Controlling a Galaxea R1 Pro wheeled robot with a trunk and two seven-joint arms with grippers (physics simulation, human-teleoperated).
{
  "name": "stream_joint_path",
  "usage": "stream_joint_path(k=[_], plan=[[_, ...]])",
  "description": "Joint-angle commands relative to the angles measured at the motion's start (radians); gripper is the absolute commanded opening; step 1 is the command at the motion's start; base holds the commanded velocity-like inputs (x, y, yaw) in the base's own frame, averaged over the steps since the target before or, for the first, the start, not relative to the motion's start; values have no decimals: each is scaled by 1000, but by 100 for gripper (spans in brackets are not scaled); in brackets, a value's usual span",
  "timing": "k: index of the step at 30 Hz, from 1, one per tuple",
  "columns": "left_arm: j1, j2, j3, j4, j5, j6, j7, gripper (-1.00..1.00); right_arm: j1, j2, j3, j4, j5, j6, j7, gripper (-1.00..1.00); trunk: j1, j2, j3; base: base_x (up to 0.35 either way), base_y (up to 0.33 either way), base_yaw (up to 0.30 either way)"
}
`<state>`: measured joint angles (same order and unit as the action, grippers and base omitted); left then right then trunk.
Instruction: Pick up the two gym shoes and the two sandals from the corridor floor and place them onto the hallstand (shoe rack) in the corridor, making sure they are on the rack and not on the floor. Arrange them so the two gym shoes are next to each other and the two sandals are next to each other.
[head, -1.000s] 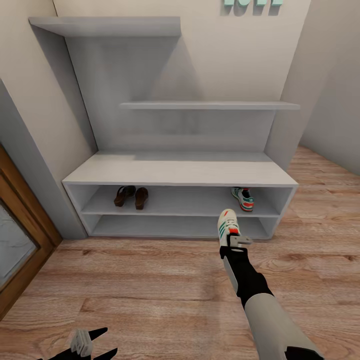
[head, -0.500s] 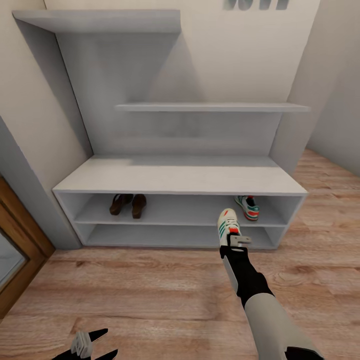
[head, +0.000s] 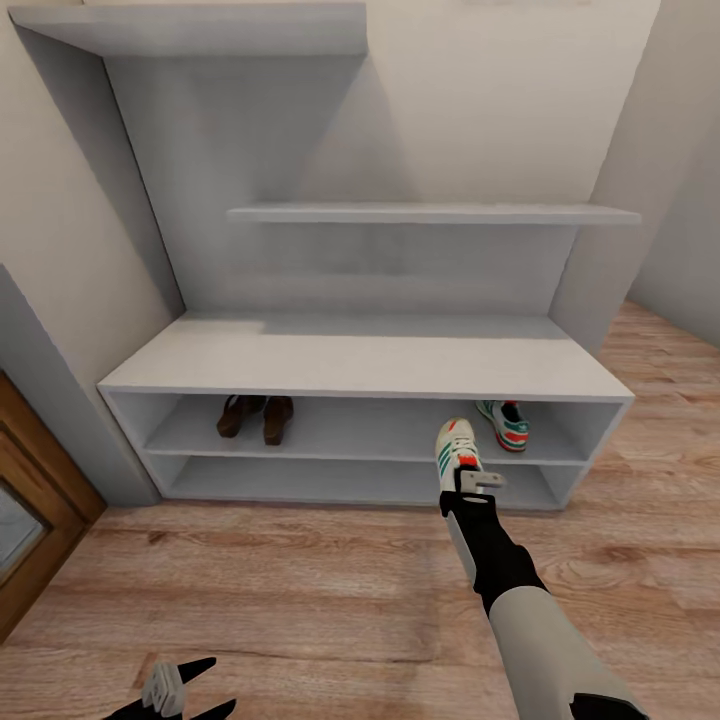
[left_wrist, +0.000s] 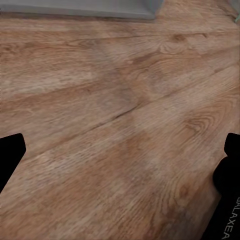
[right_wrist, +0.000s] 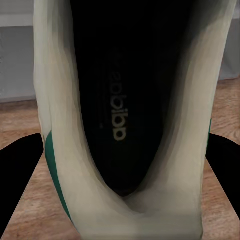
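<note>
My right gripper (head: 470, 478) is clamped on one gym shoe (head: 455, 450) at its heel end, toe pointing away from me toward the hallstand (head: 360, 355). In the right wrist view I look straight into that shoe (right_wrist: 125, 115): dark insole w/ pale printed lettering, looks like "adidas" (blurred, not sure), green stripe on the side wall, my dark fingers (right_wrist: 20, 170) on both sides of it.

The held shoe hangs above the corridor floor (head: 300, 590), just in front of the rack's two low shelf rows. Other gym shoe (head: 505, 423) sits on the upper low shelf, just beyond my gripper and a bit to its right. The two sandals (head: 255, 417) are side by side on the same shelf, well off to the gripper's left.

My left gripper (head: 175, 690) hangs low near me, fingers spread apart, nothing btwn them; left wrist view has wood planks (left_wrist: 115, 125) under it and "GALAXEA" on one finger (left_wrist: 227, 210).
</note>
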<state>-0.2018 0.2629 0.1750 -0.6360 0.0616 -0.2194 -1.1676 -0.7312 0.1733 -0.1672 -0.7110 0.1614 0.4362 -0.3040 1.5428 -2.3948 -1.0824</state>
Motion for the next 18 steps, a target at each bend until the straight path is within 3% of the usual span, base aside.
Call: stream_joint_path(k=[1, 12, 18], plan=[[-1, 1, 2, 1, 1, -6, -3, 100, 0, 1, -4, -2, 11, 7, 2, -100, 0, 0, -1, 3, 0, 3], [-2, 1, -3, 1, 1, -5, -4, 100, 0, 1, -6, -1, 11, 7, 2, -100, 34, -63, -36, 0, 0, 0], [-1, 1, -4, 0, 2, -6, -5, 100, 0, 1, -5, 4, 10, 7, 2, -100, 34, -63, -41, 0, 0, 0]])
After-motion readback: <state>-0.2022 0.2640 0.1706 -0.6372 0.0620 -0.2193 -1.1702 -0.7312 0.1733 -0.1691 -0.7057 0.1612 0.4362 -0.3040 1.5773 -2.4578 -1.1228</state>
